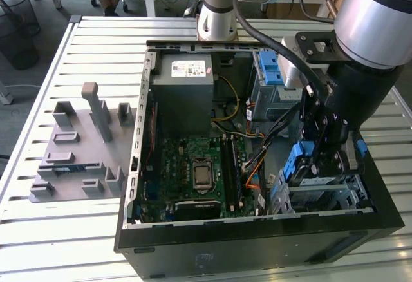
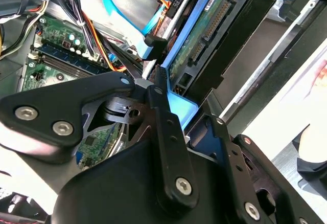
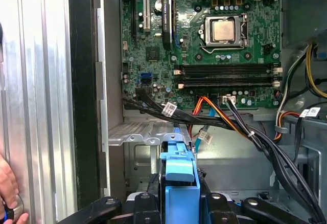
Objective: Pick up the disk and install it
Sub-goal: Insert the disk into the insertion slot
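Note:
The disk (image 1: 298, 164), edged by its blue plastic carrier, stands on edge in the metal bay at the case corner nearest the exterior view's right. My gripper (image 1: 320, 166) reaches down into that bay and is shut on it. In the first wrist view the blue carrier (image 3: 179, 170) sits squeezed between my two black fingers (image 3: 145, 206), above the bay floor. The second wrist view shows the disk's green circuit side (image 2: 204, 35) and a blue corner (image 2: 180, 109) pressed against one finger (image 2: 163, 116).
Inside the open computer case (image 1: 138, 166) lie the motherboard (image 1: 196, 166), a grey power supply box (image 1: 182, 79) and a drive cage with a blue handle (image 1: 270, 69). Black and orange cables (image 3: 225, 119) run beside the bay. A grey fixture plate (image 1: 80, 147) lies left of the case. A hand (image 3: 7, 183) is outside the case wall.

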`<state>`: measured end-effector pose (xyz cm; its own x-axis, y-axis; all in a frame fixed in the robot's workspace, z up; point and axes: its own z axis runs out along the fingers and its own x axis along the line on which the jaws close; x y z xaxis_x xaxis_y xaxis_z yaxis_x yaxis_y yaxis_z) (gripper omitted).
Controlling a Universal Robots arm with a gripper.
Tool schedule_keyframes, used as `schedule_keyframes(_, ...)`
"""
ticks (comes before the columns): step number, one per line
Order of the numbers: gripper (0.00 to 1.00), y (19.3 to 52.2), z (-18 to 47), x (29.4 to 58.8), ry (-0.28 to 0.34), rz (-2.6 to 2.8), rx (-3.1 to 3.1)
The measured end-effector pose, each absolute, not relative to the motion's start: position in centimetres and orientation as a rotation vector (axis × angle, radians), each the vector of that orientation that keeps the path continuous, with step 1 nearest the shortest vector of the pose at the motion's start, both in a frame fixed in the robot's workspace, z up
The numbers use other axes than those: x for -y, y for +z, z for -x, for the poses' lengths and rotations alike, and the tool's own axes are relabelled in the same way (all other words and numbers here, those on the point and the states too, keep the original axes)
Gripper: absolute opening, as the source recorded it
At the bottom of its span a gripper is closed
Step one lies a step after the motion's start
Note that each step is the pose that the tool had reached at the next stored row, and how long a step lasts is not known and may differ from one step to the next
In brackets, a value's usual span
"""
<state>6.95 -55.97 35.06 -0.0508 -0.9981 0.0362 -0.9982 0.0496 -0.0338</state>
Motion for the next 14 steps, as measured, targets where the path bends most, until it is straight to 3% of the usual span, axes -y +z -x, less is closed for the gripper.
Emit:
schedule_keyframes(9, 0.37, 35.06, -6.95, 55.97, 0.078, -2.162, 2.274)
schedule_keyframes(10, 0.44, 35.07, -6.95, 55.98, 0.078, -2.162, 2.273)
schedule_keyframes(14, 0.44, 35.05, -6.95, 55.97, 0.078, -2.162, 2.274)
